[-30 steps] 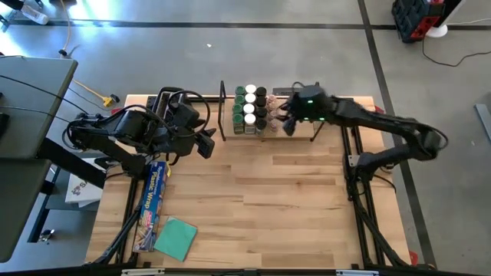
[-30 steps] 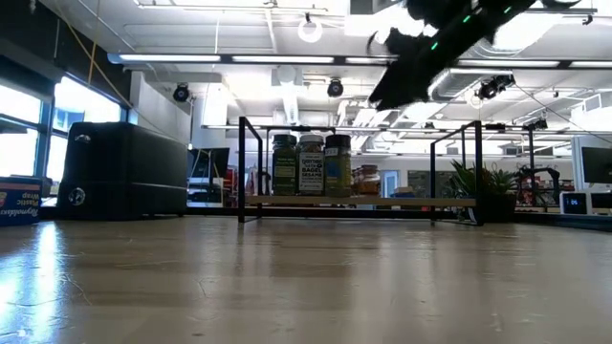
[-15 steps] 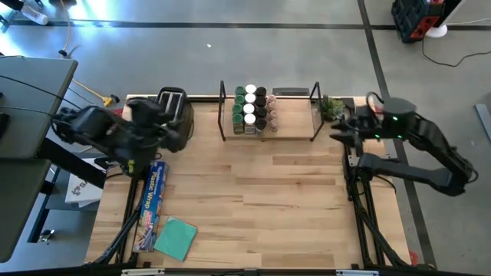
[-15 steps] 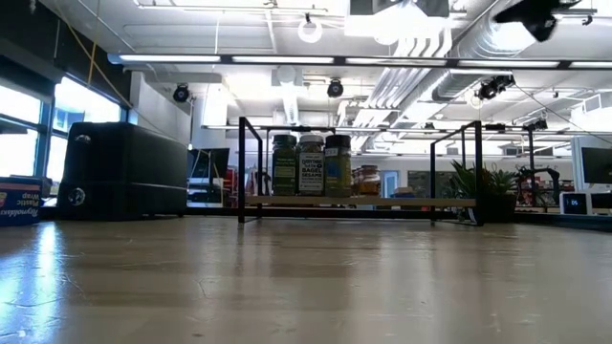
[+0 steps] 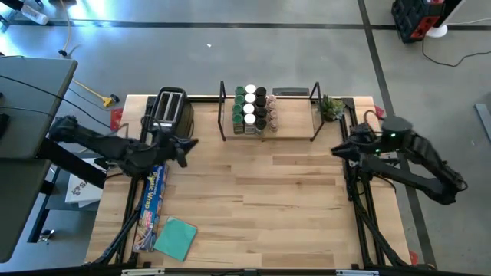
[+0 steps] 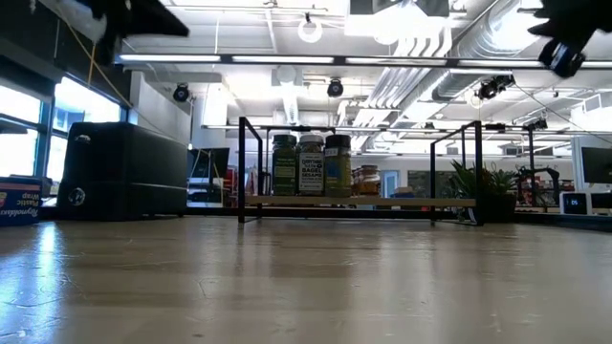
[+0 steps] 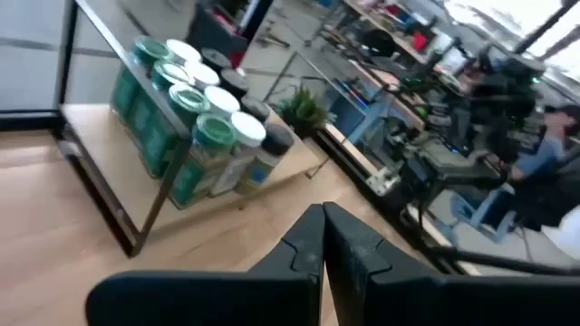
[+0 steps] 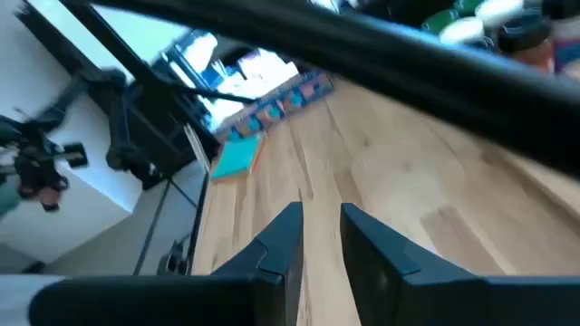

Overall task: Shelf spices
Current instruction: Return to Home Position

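Note:
The spices [image 5: 253,110] are small jars with green, white, black and pale tops. They stand in rows on the left half of the shelf [image 5: 295,126], a low wood rack with black end frames at the table's far edge. The left wrist view also shows the spices [image 7: 195,122]. My left gripper [image 5: 193,143] is shut and hovers over the table's left part, pointing toward the shelf, with nothing between its fingers [image 7: 308,240]. My right gripper [image 5: 335,150] hovers by the table's right edge, clear of the shelf. A narrow bare gap separates its fingers [image 8: 285,237].
A black-and-silver toaster [image 5: 170,107] stands left of the shelf. A small potted plant [image 5: 331,107] stands to its right. A plastic-wrap box [image 5: 152,201] and a green cloth [image 5: 176,238] lie at the near left. The middle of the wooden table [image 5: 268,199] is bare.
My right gripper has drawn back from the shelf's right half toward the table's right edge, and its arm has folded in. My left arm has pulled back toward the table's left edge and sunk lower. The jars have stayed in place on the shelf.

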Controlling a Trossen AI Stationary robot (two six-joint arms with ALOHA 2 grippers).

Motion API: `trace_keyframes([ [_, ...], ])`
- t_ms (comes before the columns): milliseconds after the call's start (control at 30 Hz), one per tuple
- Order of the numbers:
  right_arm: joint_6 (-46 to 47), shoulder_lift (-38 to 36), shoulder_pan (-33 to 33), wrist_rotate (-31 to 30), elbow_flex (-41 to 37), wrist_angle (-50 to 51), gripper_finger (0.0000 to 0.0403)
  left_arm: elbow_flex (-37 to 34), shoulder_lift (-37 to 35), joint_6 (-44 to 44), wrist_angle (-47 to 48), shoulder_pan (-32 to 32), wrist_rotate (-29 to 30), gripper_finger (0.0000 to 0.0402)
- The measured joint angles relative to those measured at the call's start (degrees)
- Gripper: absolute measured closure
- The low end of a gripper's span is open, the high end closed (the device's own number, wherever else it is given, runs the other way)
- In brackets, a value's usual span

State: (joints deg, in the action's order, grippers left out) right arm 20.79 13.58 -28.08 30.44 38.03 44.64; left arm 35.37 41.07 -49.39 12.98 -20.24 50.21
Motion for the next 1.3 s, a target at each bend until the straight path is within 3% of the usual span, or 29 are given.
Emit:
trace_keyframes([
  [133, 1.41, -2.57, 0.0, 0.28, -8.7, -13.25, 0.0338, -8.3, -2.84, 7.0, -10.31, 7.37, -6.64, 0.0401],
  [267, 4.78, -2.77, -0.02, 0.04, -13.84, -22.67, 0.0339, -12.74, -8.87, 11.74, -9.52, 14.33, -14.09, 0.0401],
  [500, 7.3, -2.76, -0.02, -2.79, -16.14, -25.38, 0.0339, -19.03, -28.47, 18.55, -2.72, 17.23, -17.04, 0.0401],
  [700, 5.08, -2.77, -0.02, -3.01, -16.14, -23.73, 0.0339, -27.12, -41.02, 20.52, -3.68, 17.18, -19.36, 0.0401],
  [933, 0.89, -2.73, -0.02, -2.85, -16.23, -21.45, 0.0339, -34.72, -38.19, 23.99, -17.42, 17.27, -25.48, 0.0401],
  [1100, -1.51, -2.7, -0.04, -4.15, -16.45, -20.94, 0.0339, -34.68, -36.05, 27.87, -16.56, 17.25, -25.7, 0.0399],
  [1300, 3.23, -2.7, -0.04, -8.78, -16.45, -18.97, 0.0339, -34.68, -35.4, 29.03, -16.47, 17.25, -25.72, 0.0397],
])
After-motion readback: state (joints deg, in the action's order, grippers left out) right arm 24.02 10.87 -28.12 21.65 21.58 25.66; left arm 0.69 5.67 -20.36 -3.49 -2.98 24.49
